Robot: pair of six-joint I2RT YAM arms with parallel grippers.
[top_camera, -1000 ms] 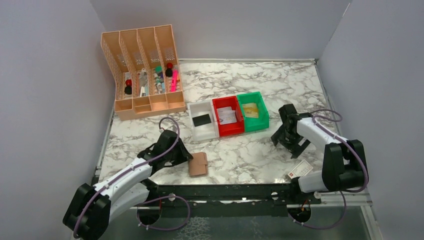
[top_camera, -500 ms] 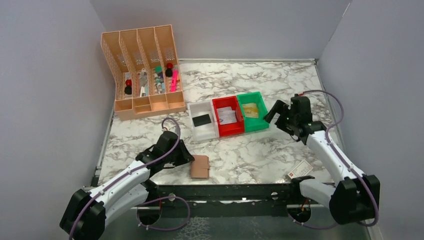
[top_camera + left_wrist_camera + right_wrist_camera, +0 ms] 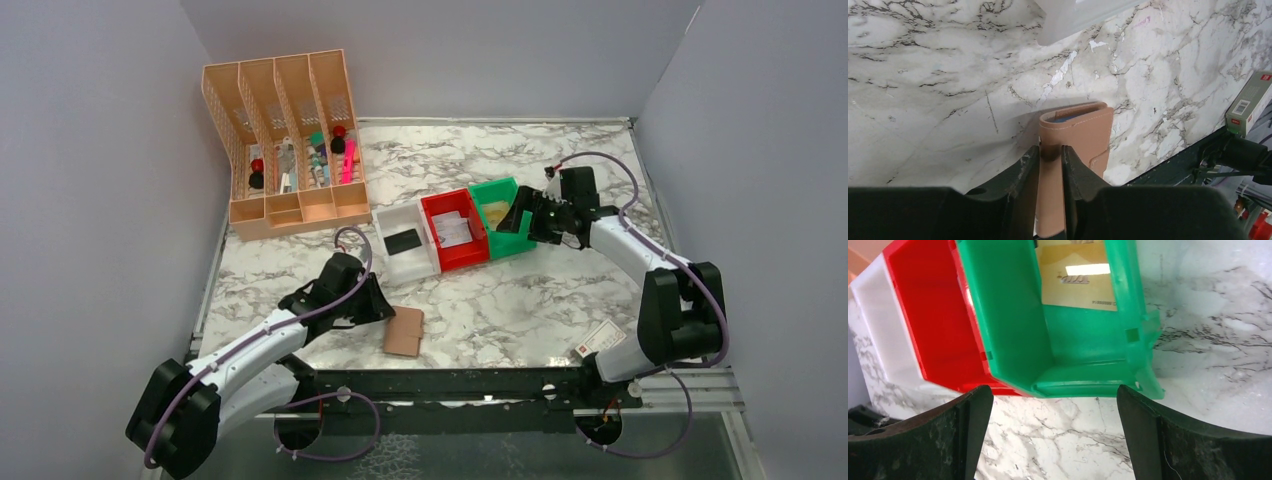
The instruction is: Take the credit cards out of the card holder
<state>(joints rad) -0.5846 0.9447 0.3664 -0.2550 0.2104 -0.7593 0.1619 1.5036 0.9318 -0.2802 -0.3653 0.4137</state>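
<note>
Item one, your left gripper [image 3: 1050, 150]: its fingers are clamping together on one edge of the card holder [image 3: 1082, 131]. The holder is lying folded shut on the marble table [image 3: 520, 300], near the front edge and left of centre, and a sliver of blue inner face is showing at its far end. You are not seeing whether any card is sitting inside it. Item two, your right gripper [image 3: 1054, 392]: its fingers are standing wide apart and gripping nothing. It is hovering at the near right end of the green bin [image 3: 1083, 340], with the bin's end wall facing the gap between the fingers; whether a finger is touching the bin you cannot tell. Item three, the credit cards: a gold card [image 3: 1075, 275] is lying flat in the far part of the green bin, and a dark card [image 3: 403, 240] is lying in the white bin [image 3: 392, 262]. Item four, the red bin [image 3: 928, 315]: it is sitting between the white and green bins, touching both, and is holding a pale flat piece [image 3: 453, 230] that is too small for you to identify. Item five, a peach desk organiser [image 3: 290, 150]: it is standing at the far left corner and holding small coloured stationery. Item six, a small white and red box [image 3: 600, 340]: it is lying at the near right edge, well apart from the bins.
</note>
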